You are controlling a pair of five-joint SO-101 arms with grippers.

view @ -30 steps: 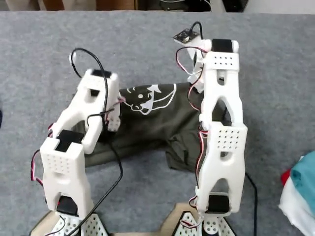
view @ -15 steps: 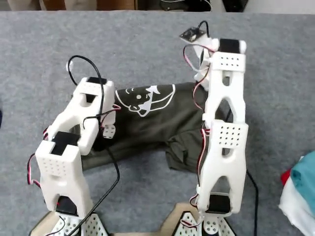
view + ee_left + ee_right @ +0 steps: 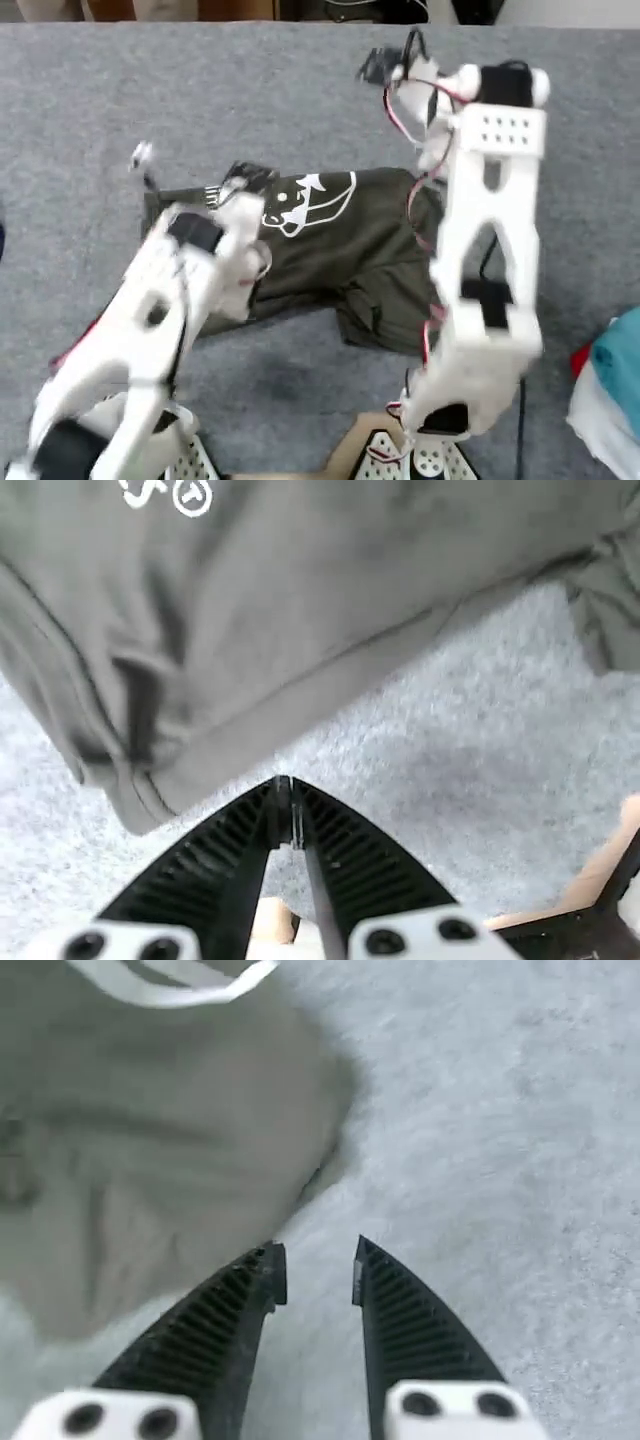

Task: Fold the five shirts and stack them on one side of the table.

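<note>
We are looking down on the grey table, and the shirt lies out in the middle of it, right between the two arms. It is dark olive and rumpled, with its white print facing up and one sleeve bunched on the side nearest the arm bases. The left arm leans in over the shirt's left part. From its wrist we get the left gripper with its black fingers pressed tip to tip and nothing caught between them. The tips sit over bare table just beside the shirt's hem, and they do not touch the surface. Across the way, the right arm stands tall along the shirt's right side, its wrist out near the far corner of the cloth. The right gripper has its two fingers apart, with grey table showing in the gap and nothing held. One fingertip is at the very edge of the shirt and the other is over bare table beside it. We cannot tell whether either tip is touching down. Off at the table's right edge sits a pile of teal, red and white cloth, well apart from the olive shirt and from both grippers.
</note>
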